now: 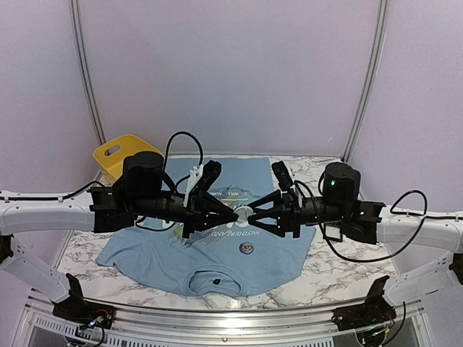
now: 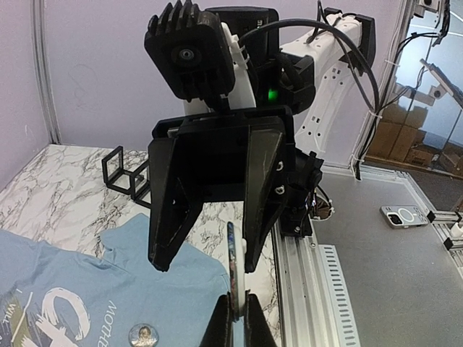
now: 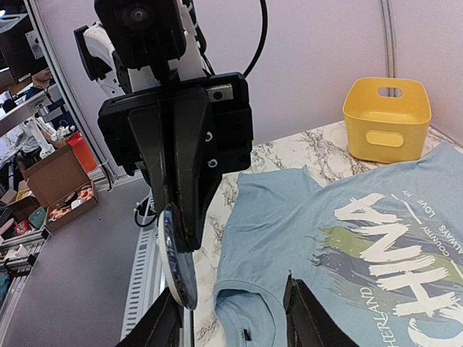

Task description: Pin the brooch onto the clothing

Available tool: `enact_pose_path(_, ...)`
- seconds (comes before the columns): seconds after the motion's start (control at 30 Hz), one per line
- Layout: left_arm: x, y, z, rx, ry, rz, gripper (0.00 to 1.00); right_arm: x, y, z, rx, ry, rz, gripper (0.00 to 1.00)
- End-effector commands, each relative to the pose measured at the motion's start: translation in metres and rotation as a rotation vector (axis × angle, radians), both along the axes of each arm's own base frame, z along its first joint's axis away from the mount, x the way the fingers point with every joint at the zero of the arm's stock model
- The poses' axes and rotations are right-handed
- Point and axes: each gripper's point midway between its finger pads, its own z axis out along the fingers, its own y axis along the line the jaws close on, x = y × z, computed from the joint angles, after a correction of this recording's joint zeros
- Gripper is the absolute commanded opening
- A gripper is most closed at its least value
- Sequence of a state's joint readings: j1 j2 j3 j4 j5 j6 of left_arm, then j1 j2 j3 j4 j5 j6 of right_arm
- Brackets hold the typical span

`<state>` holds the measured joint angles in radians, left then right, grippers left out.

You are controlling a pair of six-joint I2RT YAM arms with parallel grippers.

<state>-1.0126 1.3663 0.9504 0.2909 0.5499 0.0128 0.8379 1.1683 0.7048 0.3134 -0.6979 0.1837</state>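
The left hand [image 2: 237,307] pinches the round flat brooch [image 2: 231,253] edge-on above the light blue T-shirt [image 1: 217,264], probably presenting it to the parted right hand [image 3: 231,303].

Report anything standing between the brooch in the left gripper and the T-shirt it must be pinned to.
Nothing visible does. The left gripper holds the brooch in the air over the T-shirt, with only open space beneath. The right gripper, open, flanks it at the same level, not below. Another badge lies nearer the collar.
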Motion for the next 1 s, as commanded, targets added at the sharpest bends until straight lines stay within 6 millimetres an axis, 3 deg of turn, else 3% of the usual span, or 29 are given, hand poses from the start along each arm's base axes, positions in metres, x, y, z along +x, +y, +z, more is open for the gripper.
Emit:
enact_pose_path(0.0,-0.007,0.002,0.014,-0.045,-0.045,-0.023,0.0,-0.006,0.007,0.034,0.071,-0.057,0.032,0.45)
enact_pose_path(0.43,-0.009,0.004,0.013,-0.043,-0.064,-0.016,0.0,-0.016,0.015,0.039,0.085,-0.048,0.087,0.54)
enact_pose_path(0.63,-0.01,0.005,0.015,-0.049,-0.075,-0.017,0.0,-0.012,0.013,0.034,0.061,-0.059,0.06,0.36)
enact_pose_path(0.87,-0.01,0.006,0.016,-0.051,-0.076,-0.015,0.0,-0.011,0.01,0.027,0.024,-0.046,0.04,0.32)
enact_pose_path(0.97,-0.01,0.006,0.017,-0.052,-0.076,-0.014,0.0,-0.008,0.011,0.026,0.012,-0.04,0.027,0.22)
